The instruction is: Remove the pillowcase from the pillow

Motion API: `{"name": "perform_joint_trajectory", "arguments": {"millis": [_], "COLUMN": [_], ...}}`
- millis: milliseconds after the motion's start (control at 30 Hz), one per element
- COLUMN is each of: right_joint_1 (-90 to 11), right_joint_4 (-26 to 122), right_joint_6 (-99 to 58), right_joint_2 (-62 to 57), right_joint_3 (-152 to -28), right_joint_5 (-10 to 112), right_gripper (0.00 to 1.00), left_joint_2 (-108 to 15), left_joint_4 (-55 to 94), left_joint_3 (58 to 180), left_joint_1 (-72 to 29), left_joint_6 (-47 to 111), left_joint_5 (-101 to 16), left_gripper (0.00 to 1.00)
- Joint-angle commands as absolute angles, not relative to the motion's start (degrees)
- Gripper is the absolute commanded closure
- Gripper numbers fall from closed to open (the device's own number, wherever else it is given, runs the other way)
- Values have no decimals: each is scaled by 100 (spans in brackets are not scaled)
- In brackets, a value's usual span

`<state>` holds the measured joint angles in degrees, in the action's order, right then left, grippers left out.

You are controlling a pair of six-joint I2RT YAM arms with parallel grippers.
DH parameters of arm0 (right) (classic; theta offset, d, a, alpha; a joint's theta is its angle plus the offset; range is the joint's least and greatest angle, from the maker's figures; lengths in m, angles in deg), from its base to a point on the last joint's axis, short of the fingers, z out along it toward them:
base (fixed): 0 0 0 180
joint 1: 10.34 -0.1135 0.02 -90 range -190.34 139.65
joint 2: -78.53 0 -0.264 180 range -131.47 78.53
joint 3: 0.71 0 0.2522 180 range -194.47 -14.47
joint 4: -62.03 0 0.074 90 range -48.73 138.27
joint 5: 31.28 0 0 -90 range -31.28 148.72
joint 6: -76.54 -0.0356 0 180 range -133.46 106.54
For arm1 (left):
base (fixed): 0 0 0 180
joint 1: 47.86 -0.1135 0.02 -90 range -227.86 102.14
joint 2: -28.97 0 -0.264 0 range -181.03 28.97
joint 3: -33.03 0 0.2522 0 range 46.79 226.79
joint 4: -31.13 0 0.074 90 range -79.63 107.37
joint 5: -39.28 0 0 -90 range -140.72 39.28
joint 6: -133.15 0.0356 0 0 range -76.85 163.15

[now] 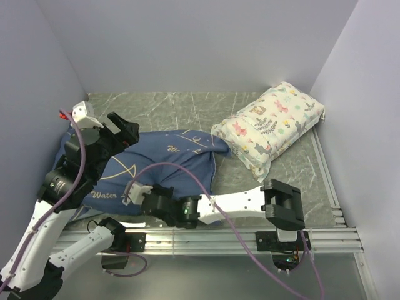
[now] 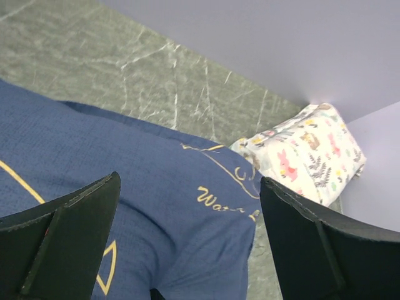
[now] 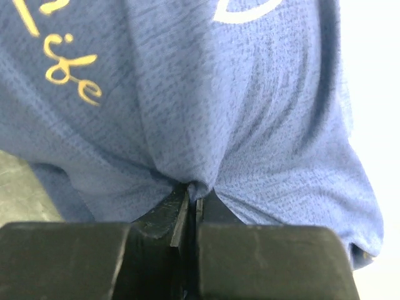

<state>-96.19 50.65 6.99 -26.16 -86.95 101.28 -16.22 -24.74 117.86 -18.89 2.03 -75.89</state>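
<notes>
On the left half of the table [image 1: 187, 103], the navy pillowcase [image 1: 175, 159] lies spread out, one corner up against the flowery pillow [image 1: 272, 125]. The left gripper [image 2: 187, 206] hangs above it wide open and empty. The right gripper [image 3: 195, 195] is pinched tight on a fabric fold.

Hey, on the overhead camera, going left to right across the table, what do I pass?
left end effector → pillowcase → flower-printed pillow
</notes>
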Motion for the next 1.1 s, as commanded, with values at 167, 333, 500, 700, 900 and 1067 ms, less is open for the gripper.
{"name": "perform_joint_trajectory", "arguments": {"millis": [167, 333, 500, 700, 900, 1067], "right_joint_1": [-8296, -7137, -6274, -5316, -4552, -4322], "right_joint_4": [2780, 2753, 3042, 6060, 8084, 8941], "right_joint_6": [-1571, -2505, -3673, -6581, -9358, -10136], "right_joint_2": [-1896, -1622, -1815, -2140, -3220, -3889], "right_joint_3": [-10436, -10885, -11553, -11378, -11484, -11212], "right_joint_5": [6973, 4661, 2852, 775, 554, 703], "right_gripper": [100, 100, 100, 100, 100, 100], "left_joint_2": [-1630, -1595, -1586, -1647, -1691, -1630], "left_joint_4": [-2297, -2253, -2218, -2280, -2385, -2394], "left_joint_3": [12764, 12976, 12985, 12941, 12423, 11599], "left_joint_1": [-1868, -1877, -1877, -1877, -1877, -1877], "left_joint_6": [755, 782, 782, 826, 528, -87], "left_joint_5": [-7445, -7445, -7366, -7357, -7489, -7910], "left_gripper": [1, 1, 1, 1, 1, 1]}}
